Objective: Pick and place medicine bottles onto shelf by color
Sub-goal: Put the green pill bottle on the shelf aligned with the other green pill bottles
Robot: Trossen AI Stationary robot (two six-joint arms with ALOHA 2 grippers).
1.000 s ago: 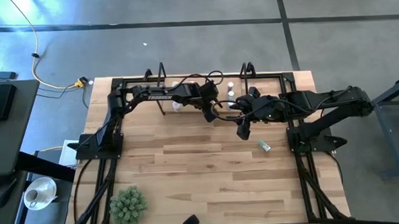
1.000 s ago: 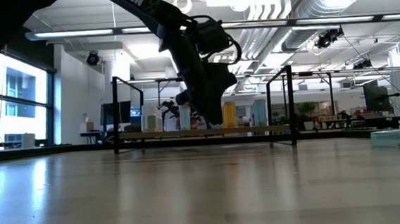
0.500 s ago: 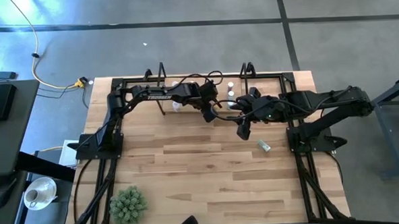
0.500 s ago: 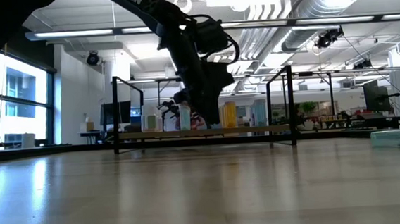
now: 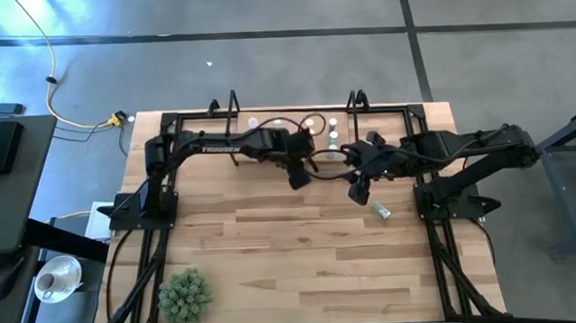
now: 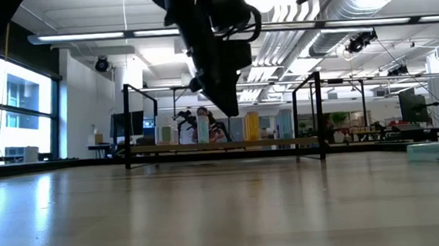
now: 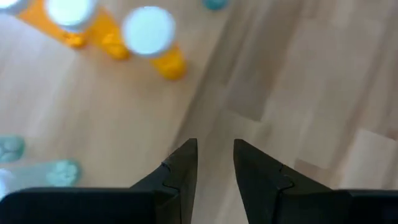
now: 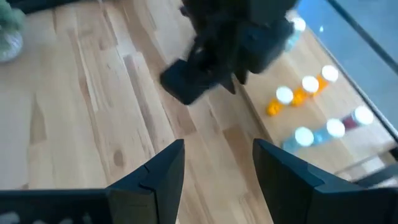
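Pale matt wood tabletop (image 5: 272,240); shelf (image 6: 221,147) with black metal frames.

I can read only one word, and no number or sign, anywhere around me. A pale strip of lettering runs along the upper link of my left arm (image 5: 214,139), on the side nearest the shelf (image 5: 296,119), and its letters read TROSSEN. The medicine bottles (image 7: 149,38) on that shelf show only plain white caps and coloured bodies, with no label legible. In the room beyond the shelf, the bright panels and coloured shapes carry nothing I can make out as words.
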